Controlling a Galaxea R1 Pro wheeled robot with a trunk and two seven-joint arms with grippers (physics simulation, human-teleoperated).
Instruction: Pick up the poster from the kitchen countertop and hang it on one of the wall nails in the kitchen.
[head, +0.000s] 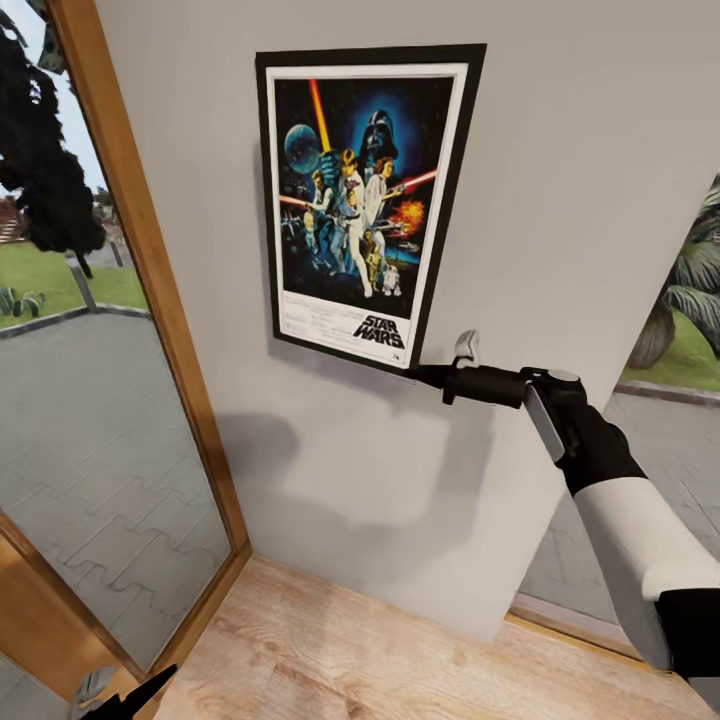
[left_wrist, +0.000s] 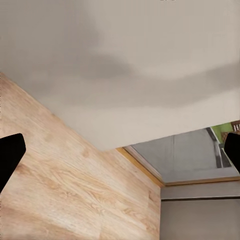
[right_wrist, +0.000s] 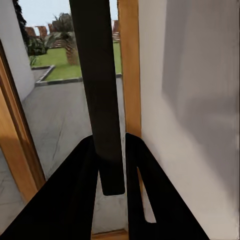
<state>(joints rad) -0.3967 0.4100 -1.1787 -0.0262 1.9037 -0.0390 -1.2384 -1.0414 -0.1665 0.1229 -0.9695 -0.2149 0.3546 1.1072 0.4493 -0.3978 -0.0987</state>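
Note:
The poster (head: 360, 200), black-framed with Star Wars artwork, lies upright and flat against the pale grey wall (head: 570, 170). My right gripper (head: 418, 375) is shut on its lower right corner. In the right wrist view the frame's black edge (right_wrist: 100, 85) runs between the two fingers of that gripper (right_wrist: 112, 150). My left gripper (head: 130, 695) hangs low near the floor with its jaws wide apart, and nothing sits between the fingers in the left wrist view (left_wrist: 120, 152). The wall nails are hidden, and the kitchen countertop is out of view.
A tall window with a wooden frame (head: 150, 270) stands just left of the wall panel, and a second glazed opening (head: 660, 400) lies to its right. Light wooden floor (head: 330, 650) runs along the base of the wall.

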